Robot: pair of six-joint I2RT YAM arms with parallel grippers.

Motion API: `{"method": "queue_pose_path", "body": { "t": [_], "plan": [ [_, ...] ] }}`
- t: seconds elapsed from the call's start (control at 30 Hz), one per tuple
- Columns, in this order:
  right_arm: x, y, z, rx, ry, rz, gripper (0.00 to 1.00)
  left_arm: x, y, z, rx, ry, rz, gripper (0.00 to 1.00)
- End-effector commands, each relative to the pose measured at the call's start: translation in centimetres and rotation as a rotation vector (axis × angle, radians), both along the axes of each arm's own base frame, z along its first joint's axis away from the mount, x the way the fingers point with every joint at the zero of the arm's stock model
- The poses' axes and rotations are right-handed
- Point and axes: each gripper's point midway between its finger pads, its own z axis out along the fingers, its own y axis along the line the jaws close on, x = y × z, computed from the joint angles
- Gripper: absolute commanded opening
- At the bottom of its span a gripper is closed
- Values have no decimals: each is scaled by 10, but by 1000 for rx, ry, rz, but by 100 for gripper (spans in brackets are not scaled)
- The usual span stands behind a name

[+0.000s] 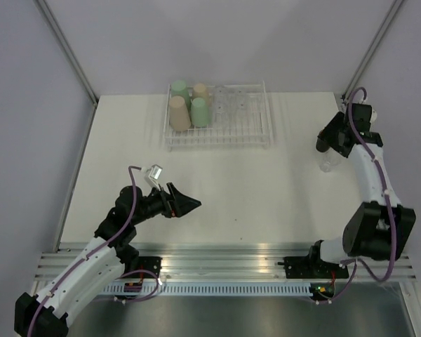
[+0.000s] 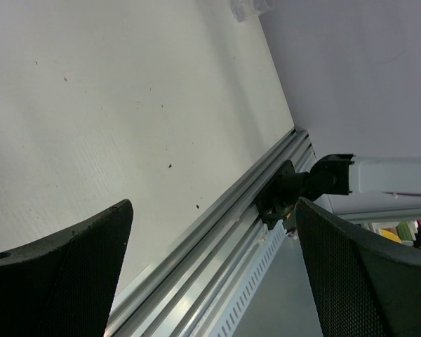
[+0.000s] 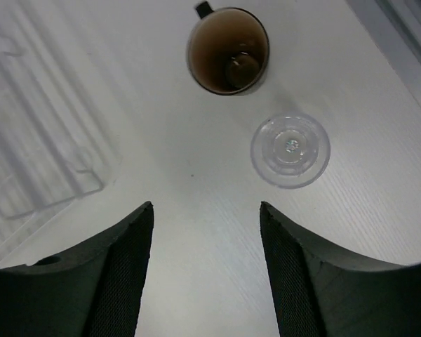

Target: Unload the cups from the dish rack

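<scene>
The white wire dish rack (image 1: 256, 137) stands at the back of the table. In its left half are two green tumblers (image 1: 199, 111) and two beige tumblers (image 1: 179, 113), upside down. Faint clear cups (image 1: 233, 105) fill its right half. At the right side of the table my right gripper (image 1: 328, 142) hangs open above the surface, holding nothing (image 3: 207, 210). Just ahead of its fingertips a clear cup (image 3: 290, 149) (image 1: 328, 163) stands on the table, and the dark brown cup (image 3: 228, 50) stands beyond it. My left gripper (image 1: 191, 203) (image 2: 214, 207) is wide open and empty over the near-left table.
The rack's corner (image 3: 35, 161) shows left of the right gripper. A metal rail (image 1: 224, 263) runs along the table's near edge with the right arm's base (image 2: 302, 186) bolted to it. Grey walls close the left, back and right sides.
</scene>
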Motion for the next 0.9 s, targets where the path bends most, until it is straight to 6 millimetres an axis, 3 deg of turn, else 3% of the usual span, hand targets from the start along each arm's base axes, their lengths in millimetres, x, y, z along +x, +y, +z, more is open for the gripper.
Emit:
{"method": "queue_pose_path", "body": {
  "t": [0.0,0.03,0.07,0.13,0.17,0.3,0.33,0.37,0.4,0.43,0.47,0.5,0.53,0.57,0.6,0.67,0.7,0.77,0.8,0.87],
  "plan": [
    [-8,29,66,-40,-244,106,73,17,1,45,-9,-162,43,100],
    [-19,41,90,-37,-332,143,75,22,2,50,-7,-173,62,100],
    [-29,58,78,3,-335,207,76,28,2,67,-10,-212,78,100],
    [-45,84,90,16,-422,287,79,47,0,69,29,-197,116,100],
    [-54,102,71,30,-386,340,80,59,-2,87,41,-228,138,100],
    [-87,156,28,84,-317,506,83,113,-18,99,142,-218,188,100],
    [-98,165,14,101,-300,527,83,132,-25,81,201,-186,193,100],
    [-107,181,8,110,-294,577,85,147,-29,101,207,-230,231,100],
    [-113,185,1,111,-289,586,86,158,-34,97,245,-231,243,100],
    [-121,189,-9,122,-281,590,86,171,-38,113,275,-275,259,100],
    [-128,198,-12,139,-283,618,88,189,-44,91,350,-249,293,100],
    [-133,201,-16,148,-279,627,89,199,-46,87,385,-247,308,100],
    [-140,203,-21,157,-277,639,90,212,-51,102,397,-280,332,100],
    [-145,209,-21,169,-283,659,92,230,-54,76,467,-244,364,100],
    [-149,211,-21,171,-290,672,93,238,-55,68,498,-228,377,100],
    [-158,213,-27,167,-271,683,94,258,-63,73,520,-241,413,100],
    [-160,213,-26,164,-274,687,94,269,-68,50,563,-213,411,100],
    [-167,211,-33,153,-245,697,94,285,-71,54,597,-233,463,100],
    [-170,211,-34,150,-242,705,95,294,-73,31,643,-208,469,100],
    [-175,212,-39,151,-227,717,95,308,-75,28,667,-204,505,100]
  ]
}}
